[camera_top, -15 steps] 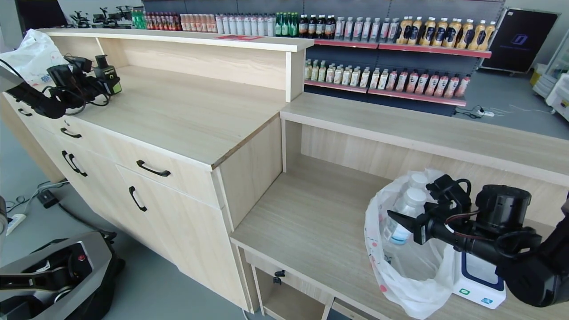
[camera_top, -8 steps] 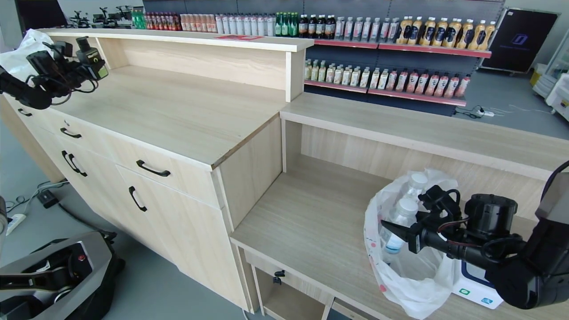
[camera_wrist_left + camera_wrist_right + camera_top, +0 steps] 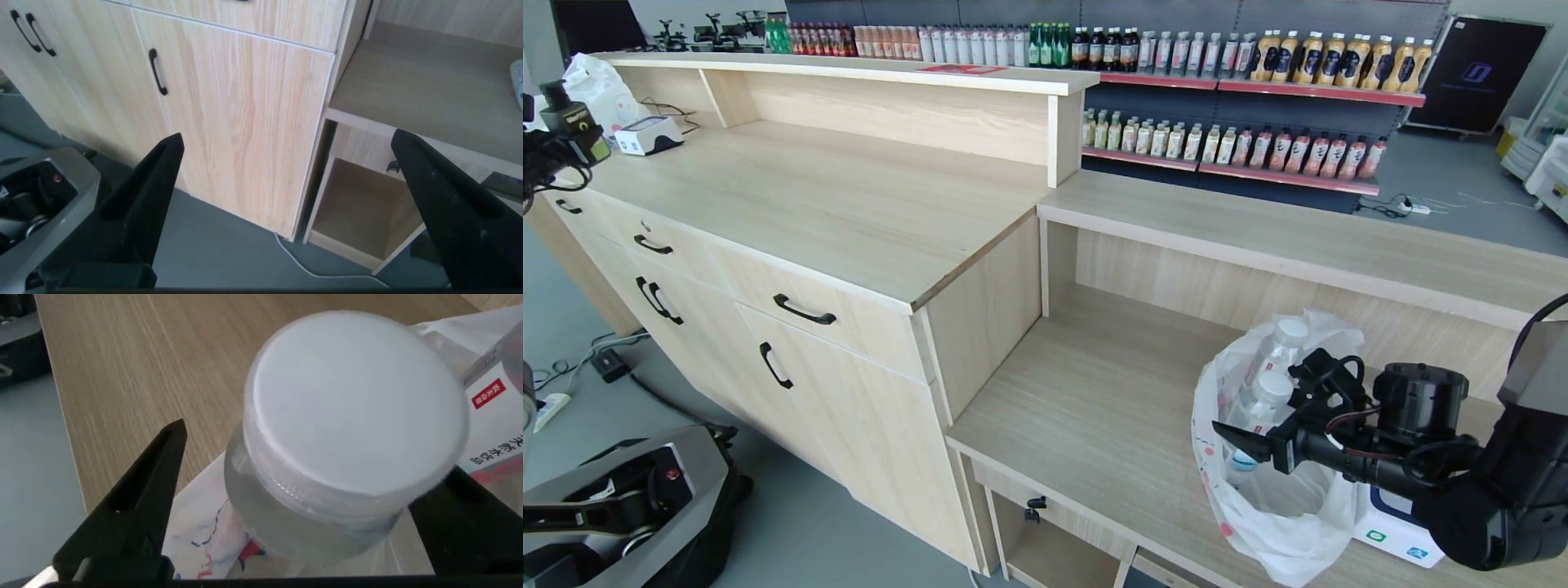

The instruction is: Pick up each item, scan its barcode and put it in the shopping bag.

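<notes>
— Place of the bottle (image 3: 351,433)?
— Inside the shopping bag (image 3: 1258,523), near the right end of the lower counter (image 3: 1094,408), close to its front edge. Next to a second bottle (image 3: 1286,335), bagged already.
— Right gripper (image 3: 1241,433)?
— At the bag's mouth, straddling the bottle. Spread wide, with a strip of bag visible between one finger (image 3: 135,510) and the bottle's wall. Let go, by the look of it.
— Long axis?
— Near upright, cap uppermost, leaning slightly. Best to draw straight back and up, clear of cap and bag rim, dragging neither.
— Left gripper (image 3: 286,139)?
— Spread wide, holding nothing, off the far left end of the upper counter (image 3: 849,204), well apart from the bag. Right arm much the nearer.
— Progress?
— Probably near the end, judging by two bottles bagged.
</notes>
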You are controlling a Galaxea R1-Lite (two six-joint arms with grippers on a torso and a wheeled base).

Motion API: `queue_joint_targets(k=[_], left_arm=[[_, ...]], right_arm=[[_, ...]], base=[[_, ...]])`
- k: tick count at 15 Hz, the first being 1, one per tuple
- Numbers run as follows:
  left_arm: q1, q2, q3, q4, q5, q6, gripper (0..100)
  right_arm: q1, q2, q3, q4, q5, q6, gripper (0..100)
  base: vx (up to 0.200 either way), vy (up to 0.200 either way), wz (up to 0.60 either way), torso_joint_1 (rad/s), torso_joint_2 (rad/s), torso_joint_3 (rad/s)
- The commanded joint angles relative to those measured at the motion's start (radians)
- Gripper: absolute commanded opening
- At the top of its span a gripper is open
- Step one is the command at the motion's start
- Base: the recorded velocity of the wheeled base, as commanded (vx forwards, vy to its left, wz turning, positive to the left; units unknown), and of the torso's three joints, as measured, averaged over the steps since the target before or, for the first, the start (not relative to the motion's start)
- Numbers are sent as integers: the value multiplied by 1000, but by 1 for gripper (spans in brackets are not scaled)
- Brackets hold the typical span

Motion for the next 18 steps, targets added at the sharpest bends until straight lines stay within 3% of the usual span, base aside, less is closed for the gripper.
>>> queue_joint_targets(k=[1, 6, 7, 9, 12, 14, 15, 18], left_arm=[[0, 1, 0, 0, 0, 0, 100], [0, 1, 0, 0, 0, 0, 100], [0, 1, 0, 0, 0, 0, 100], [0, 1, 0, 0, 0, 0, 100], [0, 1, 0, 0, 0, 0, 100], [0, 1, 0, 0, 0, 0, 100], [0, 1, 0, 0, 0, 0, 100], [0, 1, 0, 0, 0, 0, 100]], right_arm=[[-5, -27, -10, 27, 0, 1, 100], [-37, -323, -27, 225, -2, 16, 100], [-43, -523, -24, 360, -2, 42, 100], [-43, -733, -14, 469, -2, 44, 100], [-74, -911, 12, 506, -74, -16, 100], [-152, -948, -25, 507, -104, -40, 100], [-234, -946, -51, 535, -103, -42, 100], [-439, -941, -146, 739, -103, -44, 100]], base=[[0, 0, 0, 0, 0, 0], [0, 0, 0, 0, 0, 0], [0, 0, 0, 0, 0, 0], [0, 0, 0, 0, 0, 0], [0, 0, 0, 0, 0, 0], [0, 0, -600, 2, 7, 5], [0, 0, -600, -7, -2, 7], [0, 0, -600, 11, 7, 5]])
